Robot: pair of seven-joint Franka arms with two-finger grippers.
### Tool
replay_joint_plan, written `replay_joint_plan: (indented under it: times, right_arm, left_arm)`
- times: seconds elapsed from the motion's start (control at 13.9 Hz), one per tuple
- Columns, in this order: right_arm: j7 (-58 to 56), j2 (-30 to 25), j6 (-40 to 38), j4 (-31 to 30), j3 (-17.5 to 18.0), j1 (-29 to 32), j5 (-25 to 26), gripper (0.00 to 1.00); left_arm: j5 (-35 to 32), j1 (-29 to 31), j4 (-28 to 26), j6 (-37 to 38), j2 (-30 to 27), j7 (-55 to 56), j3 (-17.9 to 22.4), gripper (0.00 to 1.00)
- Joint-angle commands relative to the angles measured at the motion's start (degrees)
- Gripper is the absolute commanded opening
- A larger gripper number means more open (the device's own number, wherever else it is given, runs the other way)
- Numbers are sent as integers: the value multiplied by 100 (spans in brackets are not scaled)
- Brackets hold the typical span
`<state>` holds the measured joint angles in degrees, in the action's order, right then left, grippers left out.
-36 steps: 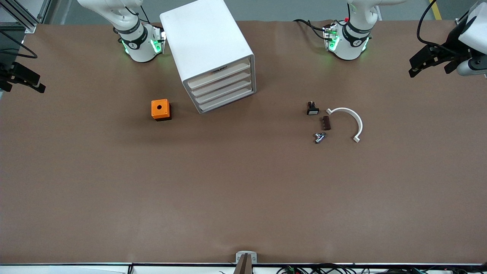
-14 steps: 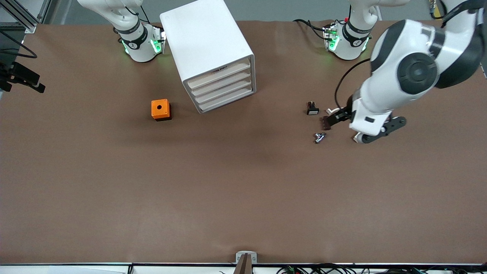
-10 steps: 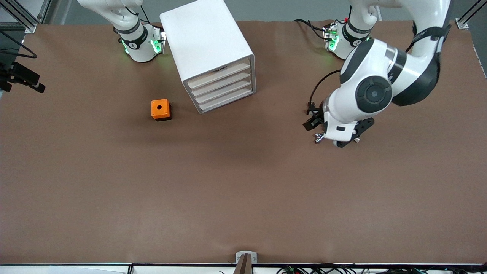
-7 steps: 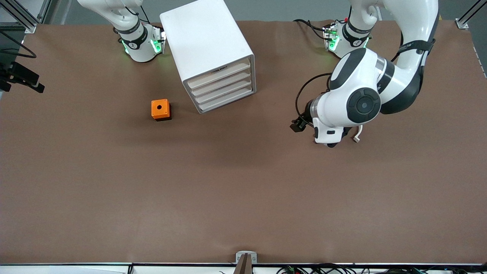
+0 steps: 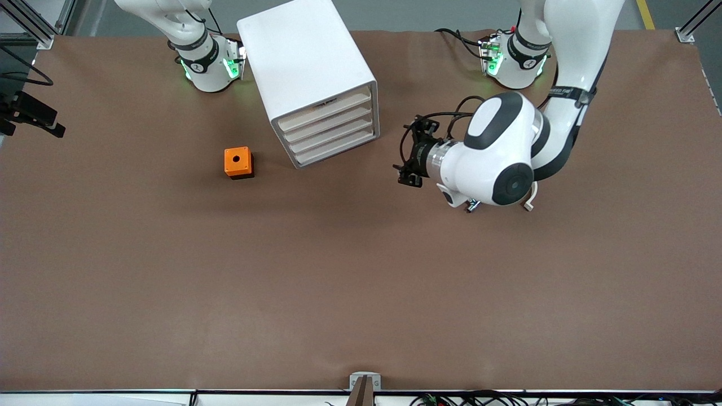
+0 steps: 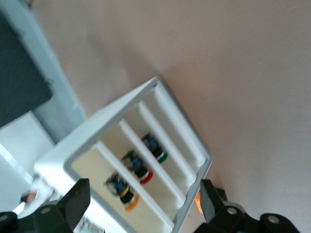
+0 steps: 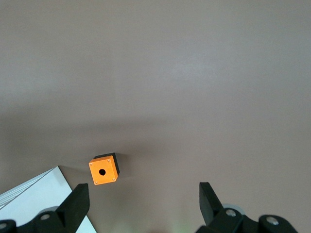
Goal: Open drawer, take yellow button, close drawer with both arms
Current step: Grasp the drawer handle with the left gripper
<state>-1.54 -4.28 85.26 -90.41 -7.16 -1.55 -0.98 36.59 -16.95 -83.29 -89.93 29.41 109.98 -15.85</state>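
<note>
Front view: brown worktop (image 5: 361, 270) with a white four-drawer cabinet (image 5: 307, 67) standing near the right arm's base, its cream drawer fronts turned toward the left arm's end and the front camera.
Drawer: all four drawers (image 5: 330, 128) sit pushed in, none pulled out.
Left gripper (image 5: 410, 160): hangs over bare worktop just beside the cabinet's front, aimed at the drawers; fingers (image 6: 77, 204) spread wide, holding nothing.
Left wrist view: looks into the cabinet face (image 6: 141, 174), where three small push buttons show in a row between the drawer levels.
Button (image 6: 124, 192): the one with the orange-yellow cap lies inside the cabinet, next to a red-capped button (image 6: 138, 169) and a green-capped button (image 6: 155, 149).
Right gripper (image 7: 143, 206): at the edge of the front view, above the right arm's end of the worktop; fingers (image 7: 77, 201) wide apart and empty; this arm waits.
Orange cube (image 5: 238, 162): has a round hole on top, rests on the worktop beside the cabinet toward the right arm's end.
Under the left arm: a white curved piece (image 5: 530, 200) and a small metal part (image 5: 471, 207), both mostly hidden by the arm.
</note>
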Motion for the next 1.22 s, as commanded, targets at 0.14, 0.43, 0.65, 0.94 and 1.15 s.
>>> replay_joint_plan:
  times: [0.14,0.43,0.65,0.94,1.15]
  right_arm:
    - [14,15,-10,49,39,110,-8,100]
    - [5,50,-1,102,30,119,1,100]
    - [5,129,-19,208,21,119,-34,100]
    - [22,191,-10,208,21,128,1,100]
    - [-4,471,-1,216,39,102,9,100]
  left_arm:
    - [1296,-115,137,28,679,934,12,90]
    - [1904,-387,137,-147,1172,2086,20,78]
    - [1948,-651,137,-245,1287,2572,20,74]
    - [2080,-915,119,-210,1479,2791,12,64]
    - [2098,-1029,119,-210,1647,3081,12,56]
